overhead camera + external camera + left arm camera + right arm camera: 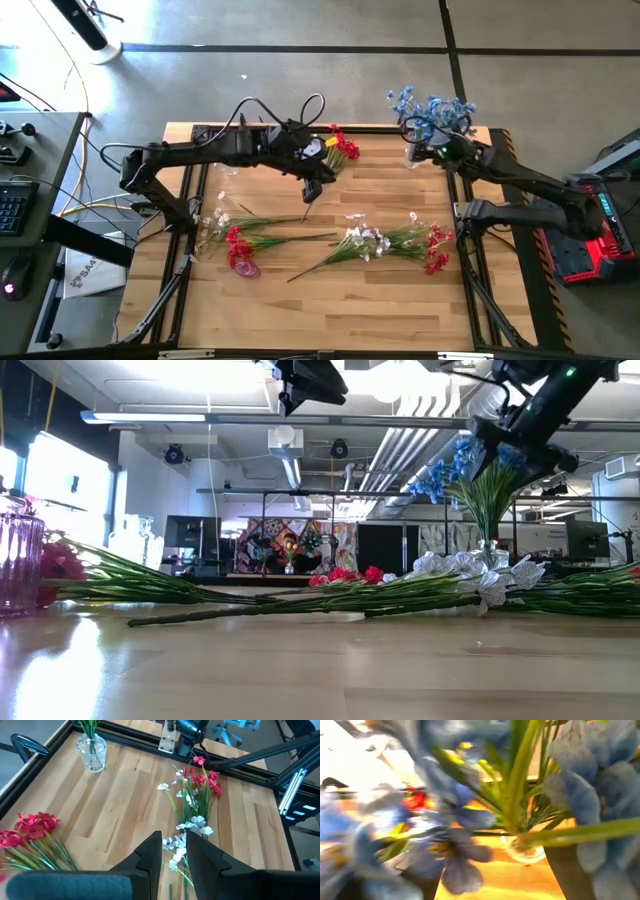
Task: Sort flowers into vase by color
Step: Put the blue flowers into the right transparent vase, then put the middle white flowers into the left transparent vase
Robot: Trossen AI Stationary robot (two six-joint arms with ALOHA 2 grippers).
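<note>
The wooden table (330, 290) carries no readable writing, and a small yellow label shows on the left arm near its gripper.

The largest loose bunch, white flowers (365, 240) mixed with red flowers (436, 250), lies flat on the right half of the table, its long axis running across the table, with stems pointing toward the left front and blossoms toward the right. A second loose bunch (235, 240) of red and white sprigs lies on the left half, blossoms at the left and thin green stems stretching to the right toward the table's middle.

The blue flowers (430, 108) stand upright in a clear glass vase (417, 152) at the far right corner, stems down in the vase and blossoms fanning above it. More red blossoms (343, 147) sit at the far edge near the middle; whatever holds them is hidden. A pink ribbed vase (18, 555) stands at the left, by the red heads of the left bunch.

The right gripper (438, 150) is at the blue stems just above the clear vase, its fingers spread and released. The left gripper (173, 852) hangs above the table's middle with fingers nearly closed and holding nothing.
</note>
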